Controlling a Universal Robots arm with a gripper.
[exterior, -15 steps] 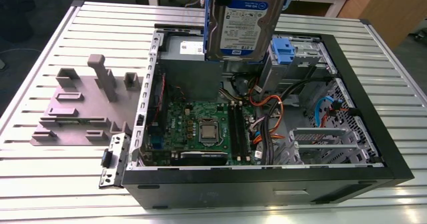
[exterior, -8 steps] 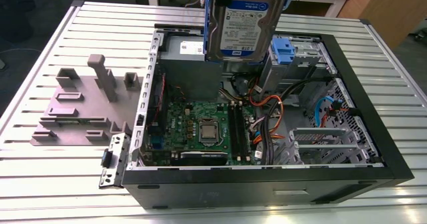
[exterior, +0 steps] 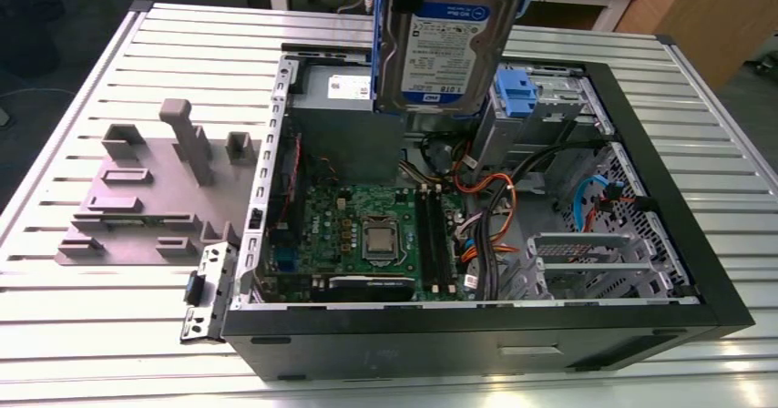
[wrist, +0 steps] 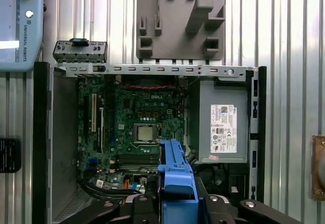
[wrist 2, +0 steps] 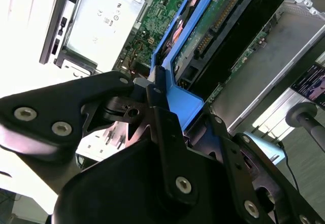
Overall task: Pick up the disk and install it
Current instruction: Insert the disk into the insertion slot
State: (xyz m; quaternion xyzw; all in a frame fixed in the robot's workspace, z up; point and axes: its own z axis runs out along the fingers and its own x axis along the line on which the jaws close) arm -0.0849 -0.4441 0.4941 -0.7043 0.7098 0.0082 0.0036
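Observation:
The disk (exterior: pixel 444 44), a silver-grey drive with a white-and-blue label and blue side rails, hangs upright in the air over the back of the open computer case (exterior: pixel 680 244). In the second wrist view my gripper (wrist 2: pixel 177 104) is shut on the disk's blue rail (wrist 2: pixel 185 99), with its black fingers (wrist 2: pixel 152 89) pressing on either side. The disk's underside faces sideways. In the first wrist view the blue rail (wrist: pixel 175 176) stands above the motherboard (wrist: pixel 137 127), with the gripper (wrist: pixel 175 206) around it.
Inside the case are the grey power supply box (wrist: pixel 223 127), orange and black cables (exterior: pixel 486 198) and a bare blue clip (exterior: pixel 516 89) at the drive bay. A grey fixture plate (exterior: pixel 146 198) lies on the slatted table on the exterior view's left. A control pendant (wrist: pixel 20 26) lies nearby.

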